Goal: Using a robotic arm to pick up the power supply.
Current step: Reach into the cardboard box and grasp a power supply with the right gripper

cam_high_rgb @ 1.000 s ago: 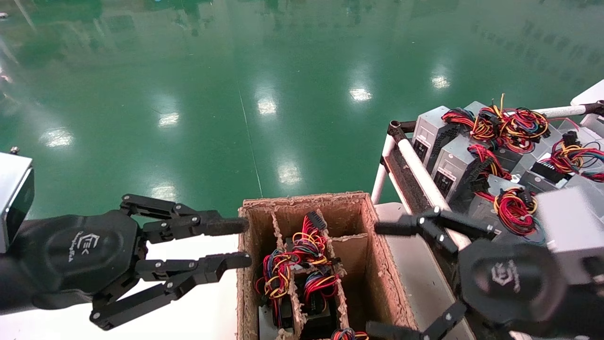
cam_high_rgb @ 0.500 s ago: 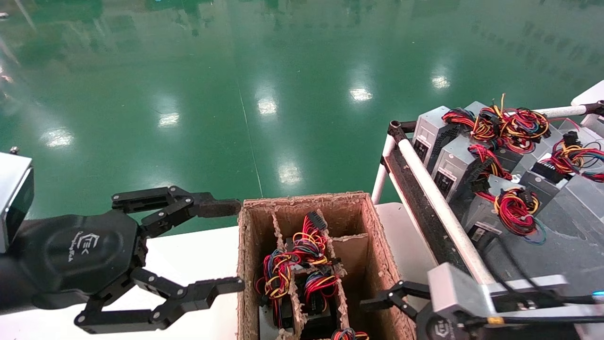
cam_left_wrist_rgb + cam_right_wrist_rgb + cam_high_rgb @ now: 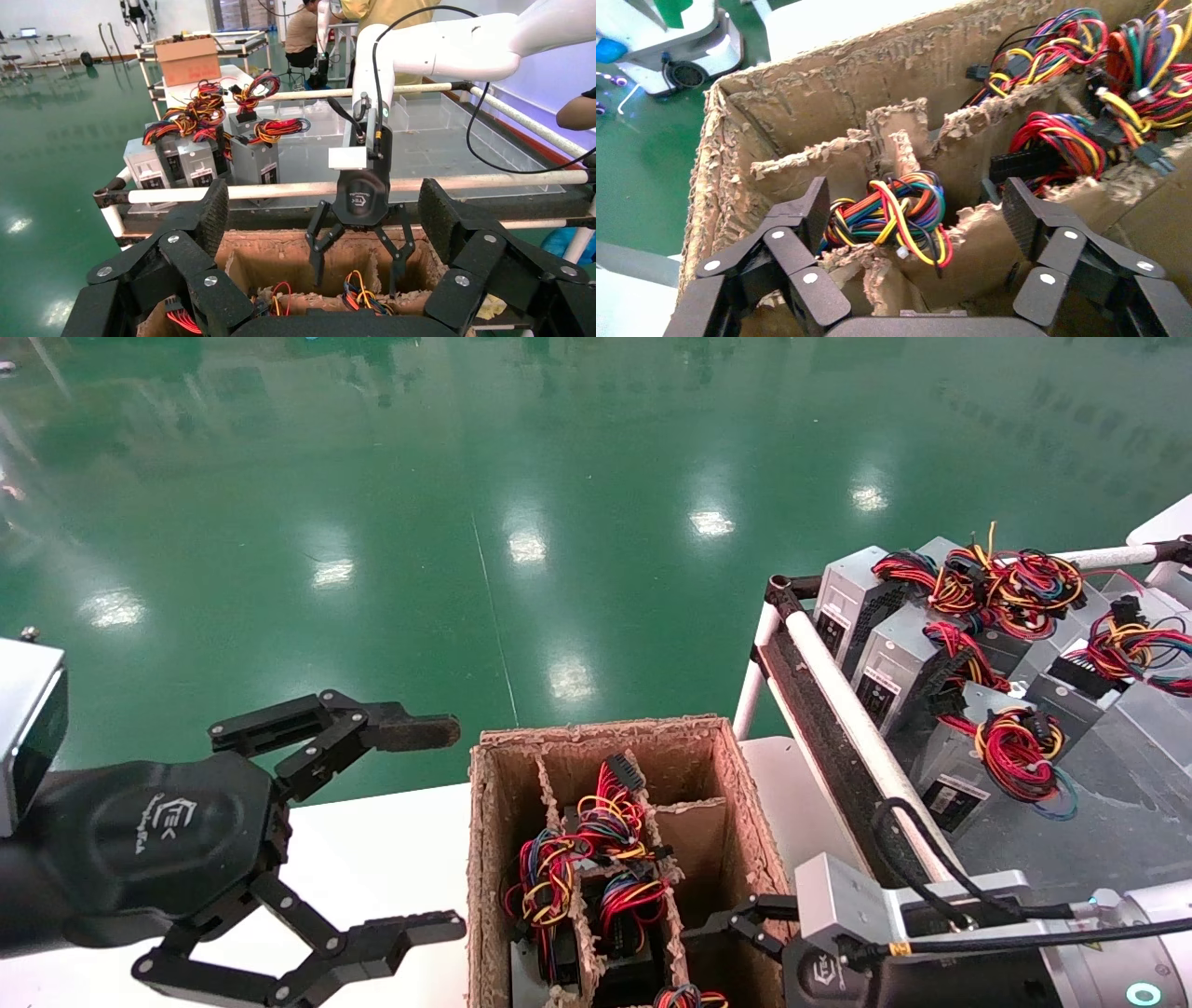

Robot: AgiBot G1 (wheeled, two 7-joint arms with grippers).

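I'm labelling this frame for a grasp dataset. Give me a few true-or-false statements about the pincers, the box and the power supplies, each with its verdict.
1. The left pincer is open. True.
2. The right pincer hangs over the box. True.
3. The right pincer grips a power supply. False: it is open and holds nothing.
4. The box is empty. False: wire bundles fill its compartments.
5. Power supplies sit on the rack at the robot's right. True.

Bright, even overhead lighting. Ceiling lamps leave white glare patches on the glossy green floor (image 3: pixel 521 523) in the head view. The white table (image 3: pixel 372 859) is nearly washed out. The cardboard box (image 3: pixel 494 859) is shadowed inside. All views are sharp; wrist views bend straight lines near their edges.
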